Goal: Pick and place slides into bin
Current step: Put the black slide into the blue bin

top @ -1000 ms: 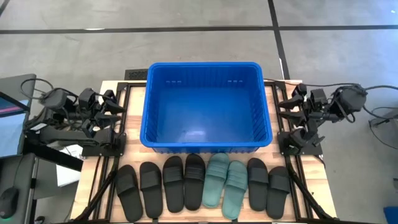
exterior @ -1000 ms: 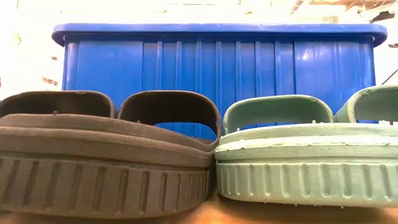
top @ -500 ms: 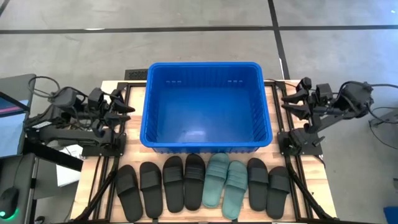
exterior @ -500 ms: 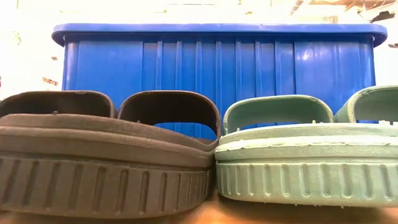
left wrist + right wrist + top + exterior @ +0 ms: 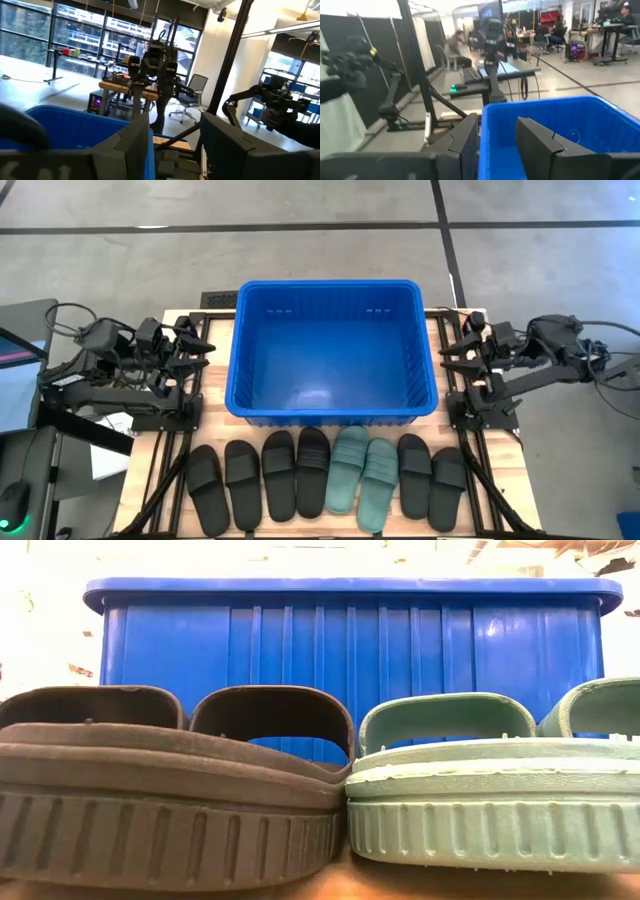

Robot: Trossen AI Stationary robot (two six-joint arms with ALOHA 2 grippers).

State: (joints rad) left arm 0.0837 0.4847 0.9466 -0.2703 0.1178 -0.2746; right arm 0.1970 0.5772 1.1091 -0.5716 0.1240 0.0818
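Note:
Eight slides lie in a row on their soles along the table's near edge: several black slides [image 5: 262, 477] and two pale teal-green slides [image 5: 362, 470]. Behind them stands the blue bin [image 5: 333, 348], nothing in it. My left gripper [image 5: 205, 346] is open and empty at the bin's left side, its fingers level and pointing toward the bin. My right gripper [image 5: 448, 356] is open and empty at the bin's right side, pointing toward the bin. The low view shows a black slide [image 5: 170, 790] and a teal slide [image 5: 490, 790] in front of the bin's wall [image 5: 350, 650].
Black frame rails [image 5: 170, 480] run along the table's left and right sides beside the slides. A monitor [image 5: 20, 350] stands off the table's left. In the right wrist view, people sit at desks [image 5: 550, 30] in the room beyond.
Both arms have barely moved and are still raised beside the bin. My left gripper has stayed at the bin's left side, my right gripper at the bin's right side, each still open. The slides and the bin have kept still.

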